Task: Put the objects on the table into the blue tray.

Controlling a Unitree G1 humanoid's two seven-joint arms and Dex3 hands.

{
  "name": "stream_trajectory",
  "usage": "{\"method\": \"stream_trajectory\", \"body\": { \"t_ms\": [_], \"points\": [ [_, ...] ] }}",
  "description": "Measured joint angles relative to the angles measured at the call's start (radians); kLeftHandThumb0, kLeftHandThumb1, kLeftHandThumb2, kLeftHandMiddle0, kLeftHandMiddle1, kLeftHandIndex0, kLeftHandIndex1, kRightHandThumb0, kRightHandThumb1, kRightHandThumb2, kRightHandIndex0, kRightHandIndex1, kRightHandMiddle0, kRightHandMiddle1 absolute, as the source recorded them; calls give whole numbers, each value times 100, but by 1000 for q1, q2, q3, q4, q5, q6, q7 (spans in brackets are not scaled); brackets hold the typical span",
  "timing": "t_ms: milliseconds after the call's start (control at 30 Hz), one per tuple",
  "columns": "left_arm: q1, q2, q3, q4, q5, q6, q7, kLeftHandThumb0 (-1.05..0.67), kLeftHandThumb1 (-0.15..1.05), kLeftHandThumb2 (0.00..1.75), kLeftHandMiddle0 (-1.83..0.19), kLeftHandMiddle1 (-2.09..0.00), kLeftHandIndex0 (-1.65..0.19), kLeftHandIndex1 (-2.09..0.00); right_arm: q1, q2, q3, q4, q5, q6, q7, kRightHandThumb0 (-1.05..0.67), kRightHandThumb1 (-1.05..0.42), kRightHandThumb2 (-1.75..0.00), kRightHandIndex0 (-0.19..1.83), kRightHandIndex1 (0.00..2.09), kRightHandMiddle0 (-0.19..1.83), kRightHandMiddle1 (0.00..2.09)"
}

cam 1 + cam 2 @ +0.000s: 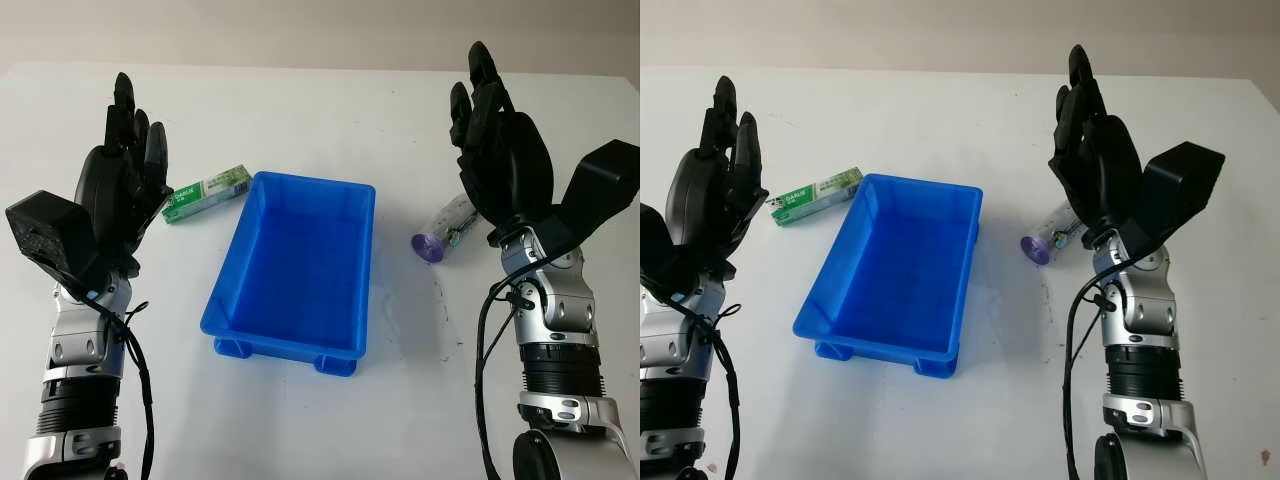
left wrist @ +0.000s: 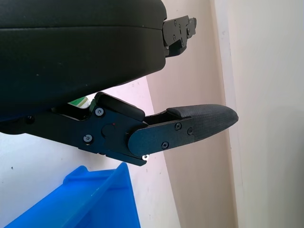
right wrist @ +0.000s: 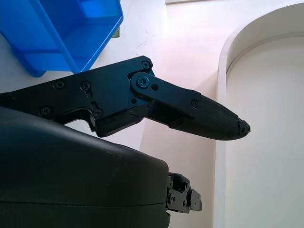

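An empty blue tray stands in the middle of the white table. Just beyond its far left corner lies a green and white box. To the tray's right lies a clear tube with a purple cap, its cap end pointing toward the tray. My left hand is raised at the left, open, close to the green box and holding nothing. Raised at the right, my right hand is open above the tube, partly covering its far end.
The table's far edge meets a pale wall. Bare white tabletop runs in front of the tray and between the tray and each arm. The tray's corner appears in the right wrist view.
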Motion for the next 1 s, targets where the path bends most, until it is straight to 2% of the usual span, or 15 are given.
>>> {"method": "stream_trajectory", "body": {
  "t_ms": [333, 500, 667, 867, 1000],
  "points": [
    [2, 0, -1, -28, 0, 25, 0, -75, 105, 63, 19, 0, 19, 0, 12, -2, -4, -15, 4, 6, 11, -83, -105, -78, -19, 0, -19, 0],
    [2, -1, -3, -28, 1, 26, 4, -76, 105, 63, 19, 0, 19, 0, 11, -32, -3, -17, -14, 12, 31, -83, -105, -70, -19, 0, -19, 0],
    [6, 0, -2, -32, 1, 26, 3, -76, 105, 64, 19, 0, 19, 0, 6, -133, -3, -21, -57, 5, 90, -82, -105, -55, -19, 0, -19, 0],
    [27, 0, -2, -43, 1, 30, 5, -76, 105, 64, 19, 0, 19, 0, -72, -283, 10, 32, -158, -48, 155, -82, -104, -18, -19, 0, -18, 2],
    [28, 0, -2, -48, 1, 34, 5, -75, 105, 64, 19, 0, 19, 0, -123, -394, 51, 49, -234, -37, 233, -83, -90, -4, -19, 1, -16, 4]
  ]
}}
